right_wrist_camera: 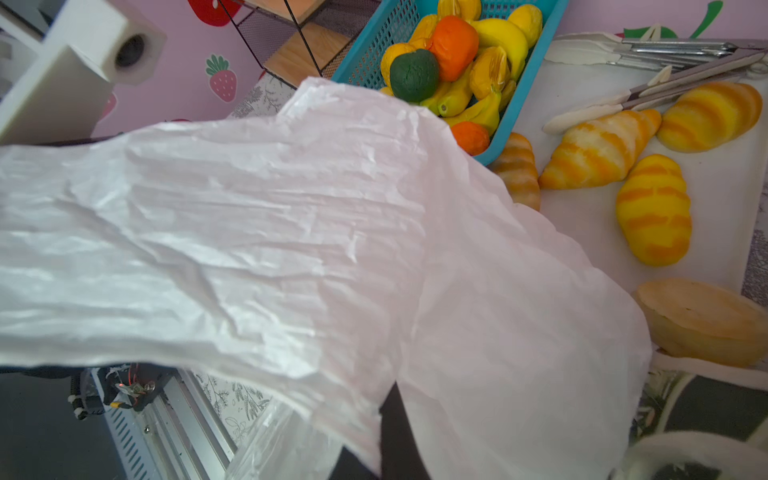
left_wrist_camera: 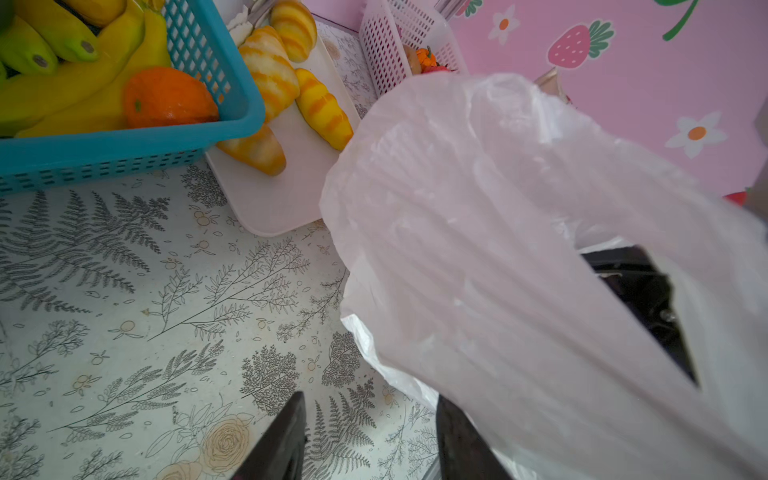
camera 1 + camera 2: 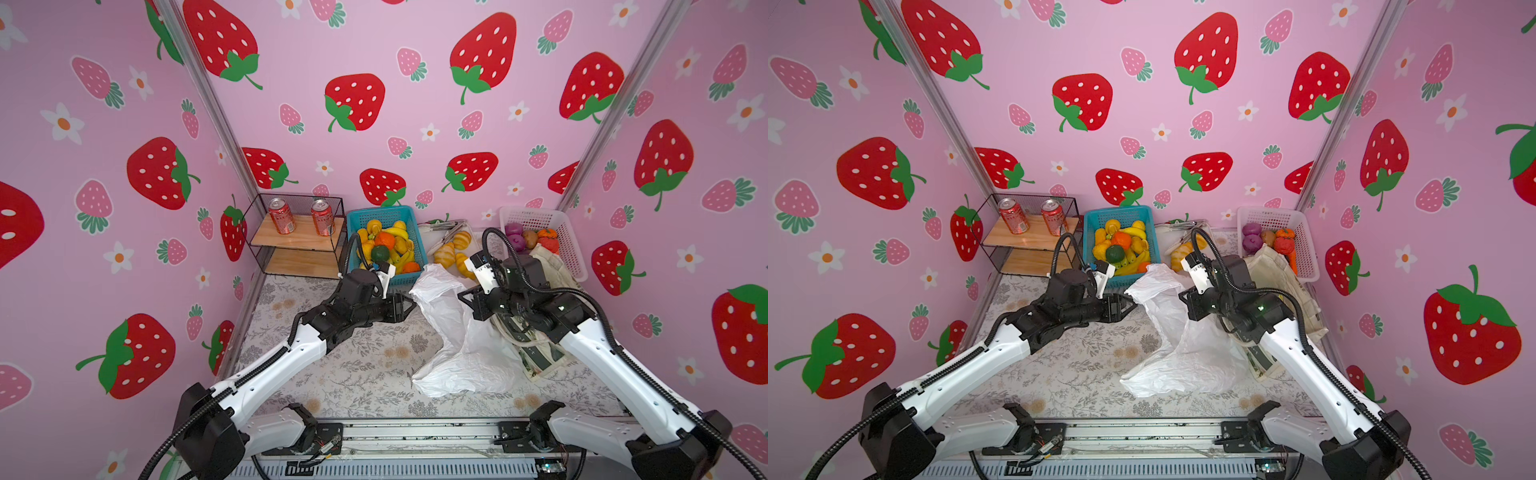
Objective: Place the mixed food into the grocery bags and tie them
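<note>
White bag (image 1: 291, 228), perhaps in right fingers (image 1: 400, 440)

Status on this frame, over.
Left hand open beside bag. Right hand shut on bag edge, held up. Fruit in basket, bag looks empty. Nothing blocking.

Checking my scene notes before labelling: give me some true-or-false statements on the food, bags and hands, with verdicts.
Two red cans stand on the wire rack's top shelf. True.
The blue basket is empty. False: it holds toy fruit.
The left hand is open, holding nothing. True.
The right hand is shut on the white plastic bag. True.
The croissants are inside that bag. False: they lie on the white tray.
The canvas tote lies beside the wire rack. False: it lies by the white basket.
</note>
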Motion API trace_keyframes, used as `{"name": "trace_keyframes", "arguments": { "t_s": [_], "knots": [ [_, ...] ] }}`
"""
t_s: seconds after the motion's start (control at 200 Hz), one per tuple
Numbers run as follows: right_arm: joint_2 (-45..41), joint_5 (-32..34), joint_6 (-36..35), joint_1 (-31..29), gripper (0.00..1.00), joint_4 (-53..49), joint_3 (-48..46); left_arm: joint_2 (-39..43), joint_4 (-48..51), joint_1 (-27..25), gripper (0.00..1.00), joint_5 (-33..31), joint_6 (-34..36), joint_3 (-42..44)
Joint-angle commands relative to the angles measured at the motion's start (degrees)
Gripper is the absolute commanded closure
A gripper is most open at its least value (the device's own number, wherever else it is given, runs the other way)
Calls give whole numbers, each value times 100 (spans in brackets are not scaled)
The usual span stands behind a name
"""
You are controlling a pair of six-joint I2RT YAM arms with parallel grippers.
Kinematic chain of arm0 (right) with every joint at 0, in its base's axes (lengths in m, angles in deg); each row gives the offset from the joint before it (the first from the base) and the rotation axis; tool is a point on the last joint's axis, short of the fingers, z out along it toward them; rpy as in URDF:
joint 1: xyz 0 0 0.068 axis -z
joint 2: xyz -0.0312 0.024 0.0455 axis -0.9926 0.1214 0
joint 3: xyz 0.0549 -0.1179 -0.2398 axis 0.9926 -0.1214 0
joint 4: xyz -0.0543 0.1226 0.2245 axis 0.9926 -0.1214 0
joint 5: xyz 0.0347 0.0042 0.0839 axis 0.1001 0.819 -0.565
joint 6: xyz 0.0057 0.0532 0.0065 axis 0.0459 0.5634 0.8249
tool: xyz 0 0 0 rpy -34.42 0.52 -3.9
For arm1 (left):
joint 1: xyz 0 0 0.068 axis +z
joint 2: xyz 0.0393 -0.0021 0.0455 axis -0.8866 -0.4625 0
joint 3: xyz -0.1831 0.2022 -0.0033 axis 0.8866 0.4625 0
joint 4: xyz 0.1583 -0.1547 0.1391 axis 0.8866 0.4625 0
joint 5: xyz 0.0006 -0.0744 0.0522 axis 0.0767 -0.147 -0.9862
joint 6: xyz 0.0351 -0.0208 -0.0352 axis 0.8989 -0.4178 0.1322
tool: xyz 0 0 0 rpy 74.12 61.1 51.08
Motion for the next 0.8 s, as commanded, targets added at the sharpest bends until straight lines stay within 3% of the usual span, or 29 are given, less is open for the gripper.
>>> {"name": "trace_keyframes", "arguments": {
  "t_s": [0.0,0.13,0.35,0.575,0.795],
  "knots": [
    [-108,-412,212,180,98,524,-144,103,40,-89,43,-448,174,118],
    [-183,-637,497,312,98,956,-364,361,-232,-271,37,-493,-317,508],
    [-222,-784,814,411,98,1556,-671,624,-1657,-524,23,59,-2052,1325],
    [-215,-969,952,412,98,1870,-849,78,-2210,-651,19,148,-2461,1212],
    [-229,-963,987,411,98,1958,-873,-627,-2566,-909,22,356,-2712,926]
  ]
}}
